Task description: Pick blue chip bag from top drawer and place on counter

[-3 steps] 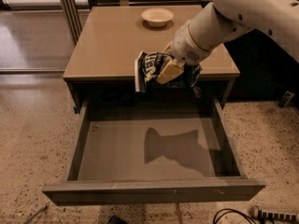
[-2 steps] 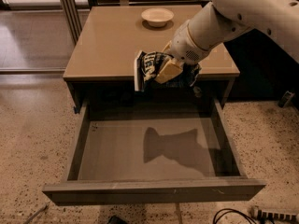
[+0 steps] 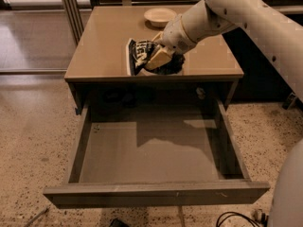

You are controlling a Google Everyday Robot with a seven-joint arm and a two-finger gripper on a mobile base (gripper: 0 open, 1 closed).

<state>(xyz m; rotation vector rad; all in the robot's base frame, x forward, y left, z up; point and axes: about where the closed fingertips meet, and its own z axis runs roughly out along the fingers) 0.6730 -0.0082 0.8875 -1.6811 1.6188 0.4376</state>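
The blue chip bag [image 3: 137,55] is a crumpled dark navy bag with white lettering. My gripper [image 3: 154,59] is shut on it and holds it over the front part of the counter [image 3: 102,46], close to the surface. The white arm reaches in from the upper right. The top drawer [image 3: 151,155] is pulled fully open below the counter and has nothing in it. Its flat front panel [image 3: 156,193] is nearest the camera.
A shallow cream bowl [image 3: 160,16] stands at the back of the counter. Speckled terrazzo floor [image 3: 33,141] lies on both sides of the drawer. Cables [image 3: 236,217] lie on the floor at the lower right. A glass partition frame [image 3: 71,4] stands at the back left.
My gripper has carried the bag back, from in front of the counter's edge to over the counter top. The drawer has not moved.
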